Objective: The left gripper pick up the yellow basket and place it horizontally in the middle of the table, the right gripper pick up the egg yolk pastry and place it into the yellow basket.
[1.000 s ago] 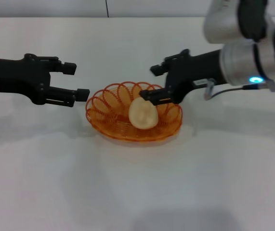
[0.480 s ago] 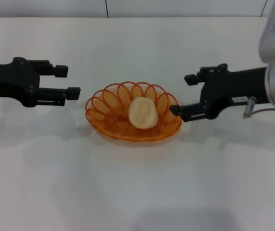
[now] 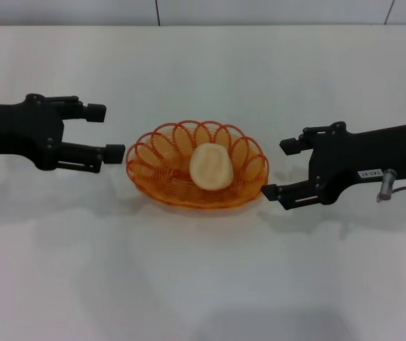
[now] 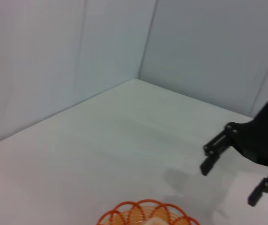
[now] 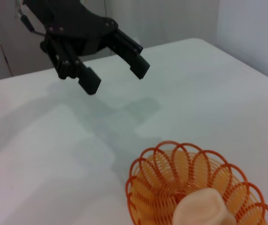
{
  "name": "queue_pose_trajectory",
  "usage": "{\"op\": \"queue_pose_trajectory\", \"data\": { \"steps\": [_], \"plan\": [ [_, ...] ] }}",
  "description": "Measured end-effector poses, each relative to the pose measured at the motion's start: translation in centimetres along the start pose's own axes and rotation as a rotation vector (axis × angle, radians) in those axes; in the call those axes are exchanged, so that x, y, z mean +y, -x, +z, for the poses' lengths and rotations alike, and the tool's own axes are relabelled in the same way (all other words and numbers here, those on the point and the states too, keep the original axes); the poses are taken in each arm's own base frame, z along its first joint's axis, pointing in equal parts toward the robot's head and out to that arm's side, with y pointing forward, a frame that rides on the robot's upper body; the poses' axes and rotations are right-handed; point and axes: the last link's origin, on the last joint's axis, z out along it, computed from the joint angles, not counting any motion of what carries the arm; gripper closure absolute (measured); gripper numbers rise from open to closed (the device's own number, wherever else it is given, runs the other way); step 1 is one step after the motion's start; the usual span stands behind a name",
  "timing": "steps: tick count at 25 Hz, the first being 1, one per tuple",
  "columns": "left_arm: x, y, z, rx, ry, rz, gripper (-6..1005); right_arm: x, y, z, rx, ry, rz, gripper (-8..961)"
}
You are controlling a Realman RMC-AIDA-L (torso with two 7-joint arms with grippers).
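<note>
The yellow basket [image 3: 197, 168] lies flat in the middle of the white table [image 3: 203, 270]. The egg yolk pastry [image 3: 211, 167] rests inside it. My left gripper [image 3: 103, 131] is open and empty, just left of the basket's rim. My right gripper [image 3: 281, 169] is open and empty, just right of the basket. The left wrist view shows the basket's far rim [image 4: 145, 214] and the right gripper [image 4: 234, 173] beyond it. The right wrist view shows the basket [image 5: 197, 185], the pastry [image 5: 204, 212] and the left gripper [image 5: 115, 70] beyond.
A grey wall runs along the table's far edge [image 3: 203, 25]. White tabletop stretches in front of the basket.
My right gripper let go of the pastry, which stays in the basket, and drew back to the right and lower. My left gripper shifted slightly beside the basket's left rim.
</note>
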Motion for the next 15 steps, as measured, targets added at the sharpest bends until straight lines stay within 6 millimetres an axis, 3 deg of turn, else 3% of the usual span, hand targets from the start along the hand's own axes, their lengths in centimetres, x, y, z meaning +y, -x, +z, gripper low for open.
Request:
{"op": "queue_pose_trajectory", "data": {
  "steps": [15],
  "plan": [
    [1.4,-0.1,0.9,0.015,0.093,0.105,106,-0.3,1.3,0.0,-0.076,0.006,-0.058,141]
  ]
}}
